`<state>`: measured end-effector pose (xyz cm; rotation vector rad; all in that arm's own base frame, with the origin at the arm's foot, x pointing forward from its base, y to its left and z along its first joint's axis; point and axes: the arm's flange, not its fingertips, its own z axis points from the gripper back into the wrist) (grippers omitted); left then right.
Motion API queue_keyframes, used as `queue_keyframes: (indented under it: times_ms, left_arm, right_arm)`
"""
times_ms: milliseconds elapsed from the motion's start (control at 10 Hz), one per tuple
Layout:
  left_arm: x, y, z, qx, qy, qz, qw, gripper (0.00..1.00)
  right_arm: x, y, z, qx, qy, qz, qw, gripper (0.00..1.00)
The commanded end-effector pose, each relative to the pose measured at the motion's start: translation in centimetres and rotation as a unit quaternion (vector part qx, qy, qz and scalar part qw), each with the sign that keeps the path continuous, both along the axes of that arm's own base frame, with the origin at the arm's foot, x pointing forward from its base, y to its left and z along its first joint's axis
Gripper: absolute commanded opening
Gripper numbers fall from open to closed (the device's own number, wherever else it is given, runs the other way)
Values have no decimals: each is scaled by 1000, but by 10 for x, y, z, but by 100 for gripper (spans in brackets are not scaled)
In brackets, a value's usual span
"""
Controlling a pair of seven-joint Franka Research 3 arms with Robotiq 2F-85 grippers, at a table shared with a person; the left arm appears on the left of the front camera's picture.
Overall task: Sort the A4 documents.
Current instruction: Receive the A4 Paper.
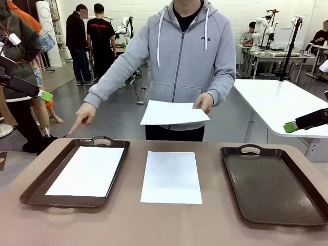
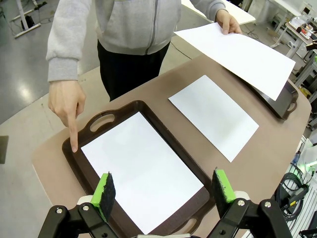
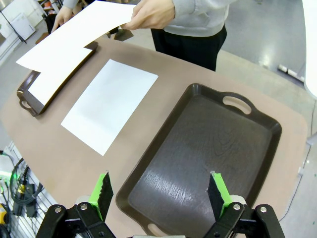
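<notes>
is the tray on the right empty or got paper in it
Empty: the right tray shows only bare dark brown bottom, nothing in it.

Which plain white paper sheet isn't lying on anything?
The held sheet, up in the air in the person's hand; the tray sheet lies in the left dark brown tray, the middle sheet on the table.

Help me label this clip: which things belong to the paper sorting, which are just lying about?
Job: left tray; sheet in it; middle sheet; held sheet; empty right tray.
Lying about: white side table; cables.
</notes>
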<state>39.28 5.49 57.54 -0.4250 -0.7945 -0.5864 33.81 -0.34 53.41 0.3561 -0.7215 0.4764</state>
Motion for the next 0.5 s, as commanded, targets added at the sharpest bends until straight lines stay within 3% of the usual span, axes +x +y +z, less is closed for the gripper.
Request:
queue_keyframes:
  times_ms: [0, 400]
  left_arm:
    - [-2, 0, 1, 2, -2, -1, 1000, 100]
    - [-2, 0, 1, 2, -2, -1, 1000, 100]
  right_arm:
    - [1, 0, -2, 11, 3, 5, 1000, 100]
    - [1, 0, -2, 11, 3, 5, 1000, 100]
